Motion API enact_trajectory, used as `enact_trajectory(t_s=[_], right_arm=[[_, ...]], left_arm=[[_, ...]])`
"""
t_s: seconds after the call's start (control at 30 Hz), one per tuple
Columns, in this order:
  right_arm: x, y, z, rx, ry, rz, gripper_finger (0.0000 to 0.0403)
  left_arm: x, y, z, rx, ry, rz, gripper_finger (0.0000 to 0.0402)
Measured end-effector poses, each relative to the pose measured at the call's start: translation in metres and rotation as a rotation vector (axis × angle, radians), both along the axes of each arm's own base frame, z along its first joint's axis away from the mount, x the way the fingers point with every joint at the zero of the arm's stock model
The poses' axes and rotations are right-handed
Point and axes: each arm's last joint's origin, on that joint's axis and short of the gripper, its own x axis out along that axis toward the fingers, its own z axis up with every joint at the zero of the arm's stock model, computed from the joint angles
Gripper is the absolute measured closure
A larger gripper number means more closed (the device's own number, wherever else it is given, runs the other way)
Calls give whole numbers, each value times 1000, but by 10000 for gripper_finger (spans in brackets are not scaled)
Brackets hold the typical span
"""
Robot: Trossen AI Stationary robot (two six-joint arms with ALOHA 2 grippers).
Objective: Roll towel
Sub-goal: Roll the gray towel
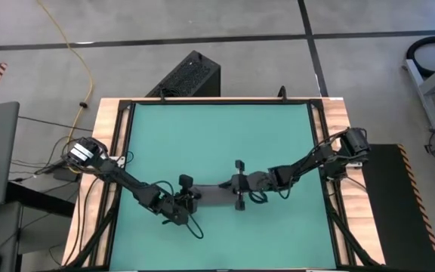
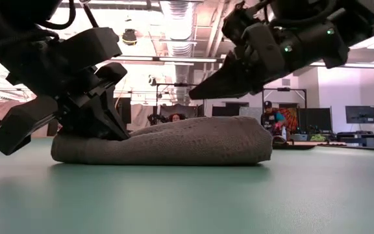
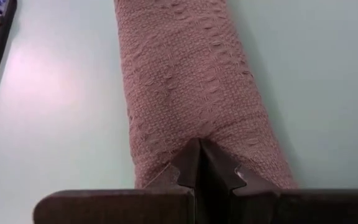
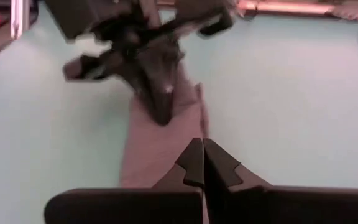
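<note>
The towel (image 1: 216,195) lies as a short grey roll on the green mat (image 1: 217,136), near its front middle, resting along its underside (image 2: 174,159). My left gripper (image 3: 197,146) is shut at the roll's left end (image 2: 76,146). My right gripper (image 2: 197,95) is shut and hangs a little above the roll's right half, touching nothing. In the right wrist view its fingertips (image 4: 202,144) point along the towel (image 4: 157,149) toward the left arm. My left gripper presses its shut fingertips (image 3: 191,155) onto the top of the roll near its left end (image 3: 197,127). The fingers slant down from the table's left and lie along the roll. The cloth dents a little at the tips. The roll lies flat on the mat.
Bare green mat (image 2: 187,195) stretches on all sides of the roll. A black frame (image 1: 123,151) edges the mat. A black box (image 1: 191,75) stands beyond the table's far edge. People sit in the room behind (image 2: 271,117).
</note>
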Motion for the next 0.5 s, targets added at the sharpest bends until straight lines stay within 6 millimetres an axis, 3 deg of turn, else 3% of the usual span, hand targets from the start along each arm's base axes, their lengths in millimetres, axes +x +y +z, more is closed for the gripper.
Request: enact_trajectory(t_s=[0.33,0.5], right_arm=[[-9,0,-9,7,9,-19,387],[-3,5,-35,31,25,-31,388]], left_arm=[[3,-1,3,-19,-47,7,401],[6,-2,5,-31,-75,8,402]])
